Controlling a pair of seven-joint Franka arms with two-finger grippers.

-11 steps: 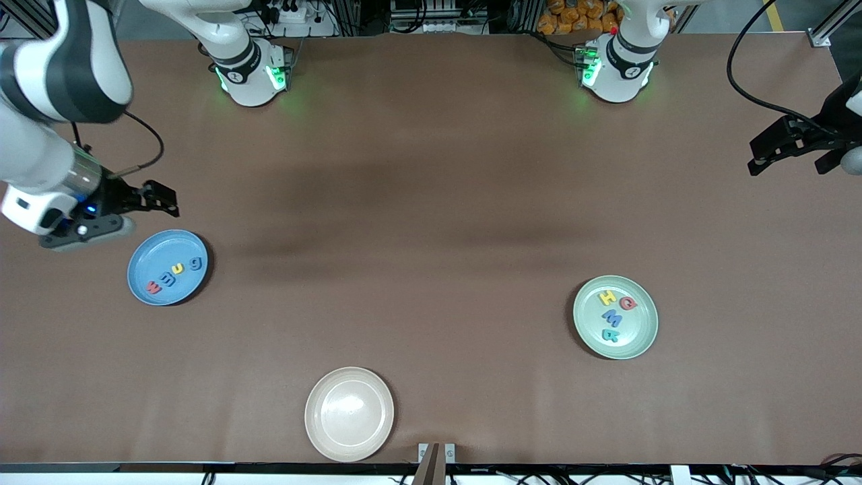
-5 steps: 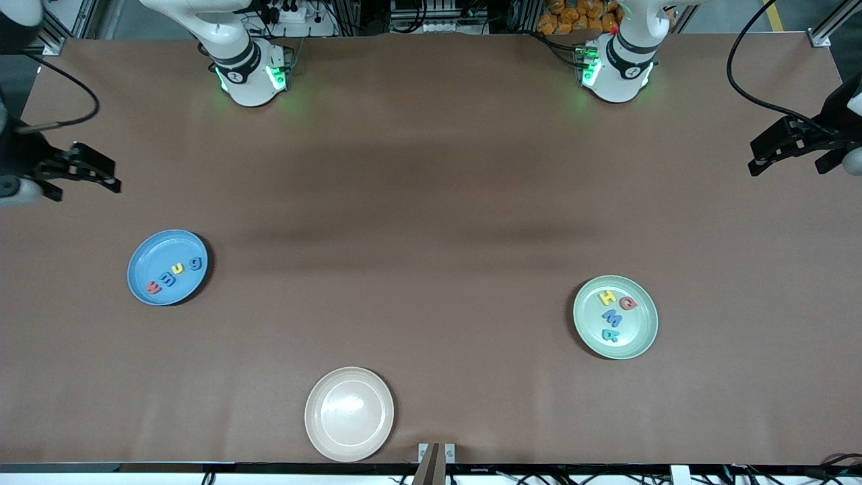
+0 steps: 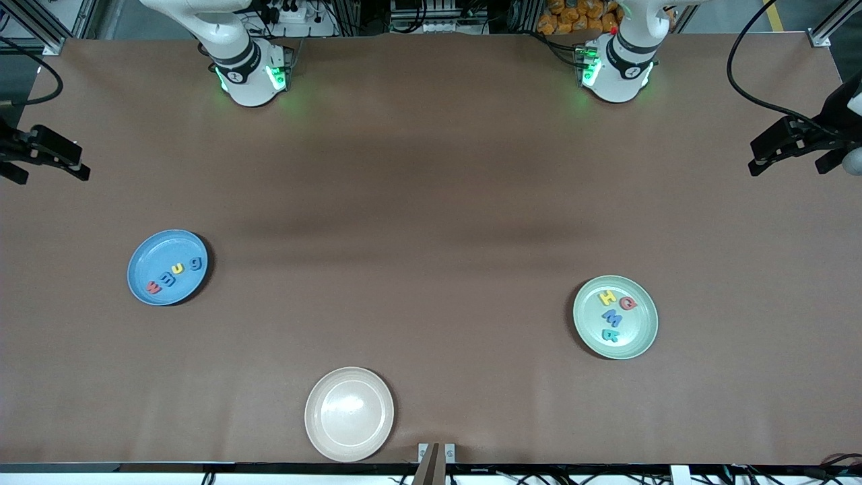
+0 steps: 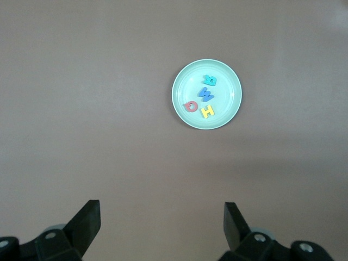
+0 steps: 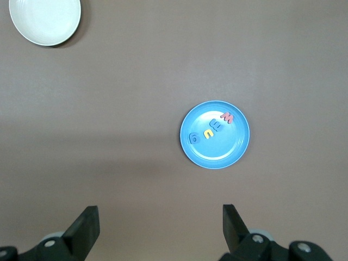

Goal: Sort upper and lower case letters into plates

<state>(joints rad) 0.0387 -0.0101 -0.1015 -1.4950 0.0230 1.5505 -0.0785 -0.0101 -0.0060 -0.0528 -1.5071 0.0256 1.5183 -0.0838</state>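
Several small foam letters [image 3: 176, 270] lie in the bright blue plate [image 3: 138, 259] toward the right arm's end of the table. Several more letters [image 3: 611, 317] lie in the mint green plate [image 3: 586, 337] toward the left arm's end. My right gripper [image 3: 74, 160] hangs open and empty over that end's table edge, apart from the blue plate [image 5: 217, 149]. My left gripper [image 3: 757, 156] waits open and empty over the other end's edge, well off the mint plate [image 4: 225, 81]. In the wrist views the right gripper [image 5: 161, 225] and the left gripper [image 4: 162, 223] each have a plate of letters in view.
A beige plate [image 3: 349, 413] with nothing in it sits near the table edge closest to the front camera, also seen as the beige plate [image 5: 45, 19] in the right wrist view. A small bracket [image 3: 436, 453] stands at that same edge.
My right arm has drawn back from beside the blue plate to the table's end, its gripper still open. The left arm, plates and letters have not moved.
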